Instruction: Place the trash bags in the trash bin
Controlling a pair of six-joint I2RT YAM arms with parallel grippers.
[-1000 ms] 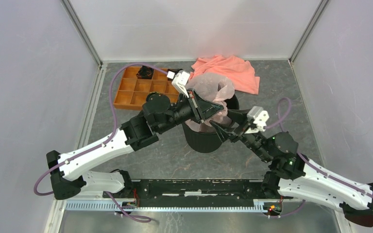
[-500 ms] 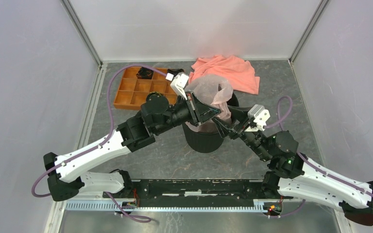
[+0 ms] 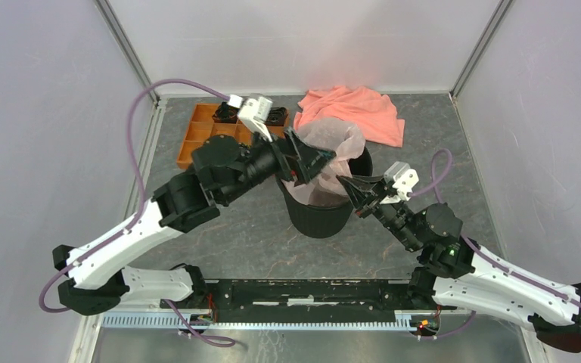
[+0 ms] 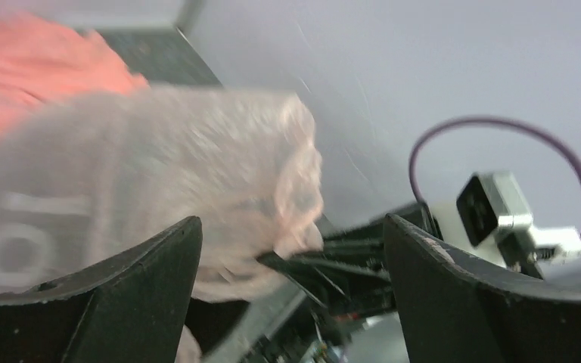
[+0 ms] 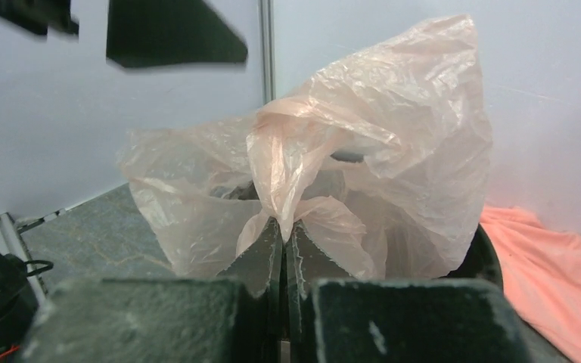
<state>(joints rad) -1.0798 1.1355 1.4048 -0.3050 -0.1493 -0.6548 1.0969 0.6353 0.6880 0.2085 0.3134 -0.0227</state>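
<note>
Our left gripper (image 3: 308, 155) has swung left, jaws wide, off the thin translucent pink plastic bag (image 3: 333, 140); our right gripper (image 3: 350, 189) pinches its film. Bag billows from the round black plastic bin (image 3: 318, 219); we judge it half in.

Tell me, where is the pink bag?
In the top view, the bag puffs out of the black bin mid-table, with the orange cloth behind it, pinched by the right gripper.

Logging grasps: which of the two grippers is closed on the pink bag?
The right gripper: jaws shut, pinching the trash bag over the trash bin. The left gripper is wide open.
</note>
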